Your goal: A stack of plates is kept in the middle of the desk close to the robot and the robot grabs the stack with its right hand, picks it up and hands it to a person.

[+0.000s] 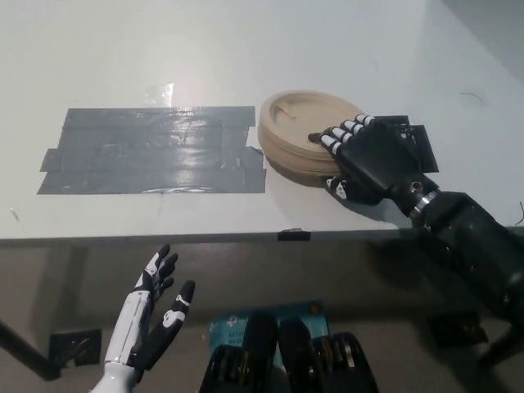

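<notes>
Now my black right hand grips the round stack of pale wooden plates at its near right edge, fingers with white-banded tips lying over the raised rim and the thumb tucked beneath. The stack tilts, its side by my hand raised off the smooth white desk while its far left edge stays low, just above the desk or touching it. Just left of the stack lies a broad rectangular patch of glossy grey tape strips, wrinkled and shiny. Behind my palm sits a smaller dark tape patch. My white left hand rests below the desk's edge, well to the left, fingers spread and empty.
</notes>
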### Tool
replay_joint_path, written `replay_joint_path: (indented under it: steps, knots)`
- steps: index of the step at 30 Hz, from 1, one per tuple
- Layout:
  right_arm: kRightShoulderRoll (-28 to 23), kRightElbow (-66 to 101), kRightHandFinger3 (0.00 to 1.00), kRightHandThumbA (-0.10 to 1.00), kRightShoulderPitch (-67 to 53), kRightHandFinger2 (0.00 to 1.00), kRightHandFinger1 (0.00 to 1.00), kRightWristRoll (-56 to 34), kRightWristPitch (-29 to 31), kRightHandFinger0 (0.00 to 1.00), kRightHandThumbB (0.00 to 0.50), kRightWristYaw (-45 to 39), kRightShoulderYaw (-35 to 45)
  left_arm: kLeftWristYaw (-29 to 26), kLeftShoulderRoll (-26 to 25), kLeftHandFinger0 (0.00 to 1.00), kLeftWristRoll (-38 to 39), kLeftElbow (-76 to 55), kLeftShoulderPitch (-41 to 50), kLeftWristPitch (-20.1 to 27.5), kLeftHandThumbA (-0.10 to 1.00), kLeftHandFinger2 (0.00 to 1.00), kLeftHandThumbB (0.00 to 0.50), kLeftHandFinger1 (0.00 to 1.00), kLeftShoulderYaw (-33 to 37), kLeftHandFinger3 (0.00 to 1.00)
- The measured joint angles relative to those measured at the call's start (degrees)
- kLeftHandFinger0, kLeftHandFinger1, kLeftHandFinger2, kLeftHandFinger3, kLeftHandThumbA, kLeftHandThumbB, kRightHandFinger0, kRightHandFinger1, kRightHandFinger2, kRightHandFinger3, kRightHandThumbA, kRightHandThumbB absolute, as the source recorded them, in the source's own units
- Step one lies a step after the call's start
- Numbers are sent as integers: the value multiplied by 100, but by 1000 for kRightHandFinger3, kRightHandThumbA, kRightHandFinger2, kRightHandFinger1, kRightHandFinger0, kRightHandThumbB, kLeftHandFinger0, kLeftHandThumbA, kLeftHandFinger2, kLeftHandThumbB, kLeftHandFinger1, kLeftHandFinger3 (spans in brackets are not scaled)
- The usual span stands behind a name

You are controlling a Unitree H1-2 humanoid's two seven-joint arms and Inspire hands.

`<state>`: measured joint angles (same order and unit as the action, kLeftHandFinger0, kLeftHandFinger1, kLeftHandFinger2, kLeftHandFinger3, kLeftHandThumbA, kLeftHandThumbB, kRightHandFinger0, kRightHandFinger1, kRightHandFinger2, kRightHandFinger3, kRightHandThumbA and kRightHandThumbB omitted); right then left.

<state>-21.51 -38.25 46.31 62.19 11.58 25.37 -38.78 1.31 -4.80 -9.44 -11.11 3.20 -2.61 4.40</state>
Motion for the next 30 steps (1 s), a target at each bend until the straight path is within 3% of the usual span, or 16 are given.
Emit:
replay_joint_path:
  steps: [3,5,7,10,13,15,16,25,28,30]
  knots:
    - [-116,499,235,-100,-130,766,153,-3,36,0,245,-29,127,2,1,1000,12,0,-10,-1,696,1000,0,1000,-13,1000]
    - [-201,1019,177,-100,-279,709,125,-3,40,0,290,-122,264,4,1,1000,23,0,-11,-8,695,1000,0,1000,-18,1000]
    - [-259,1428,183,-100,-382,676,122,-3,40,0,283,-188,389,5,0,1000,24,0,-11,-11,695,1000,0,1000,-18,1000]
    - [-306,1952,212,-100,-452,488,109,-5,43,0,298,-282,567,7,-1,1000,25,0,-12,-12,691,1000,0,1000,-18,1000]
    - [-336,2484,176,-100,-463,448,96,-18,44,0,329,-472,749,13,-1,1000,29,0,-18,-14,688,1000,0,1000,-21,1000]
    - [-336,2719,165,-100,-467,493,90,-25,44,0,322,-597,843,16,-1,1000,30,-1,-22,-19,686,1000,0,1000,-22,1000]
    - [-336,2790,170,-100,-469,562,90,-29,44,0,321,-642,873,17,-1,1000,30,-1,-22,-22,685,1000,0,1000,-22,1000]
    - [-222,2728,141,-100,-494,519,87,-31,120,0,315,-858,903,28,-3,1000,33,-1,-42,-27,678,1000,0,1000,-24,1000]
    - [-91,2369,183,-100,-478,533,76,-12,180,0,304,-856,872,35,-3,1000,33,-1,-46,-27,644,1000,0,1000,-25,1000]
    - [-20,2145,159,-100,-466,551,76,16,204,0,283,-854,825,52,-2,1000,37,-1,-48,-26,638,1000,0,1000,-24,1000]
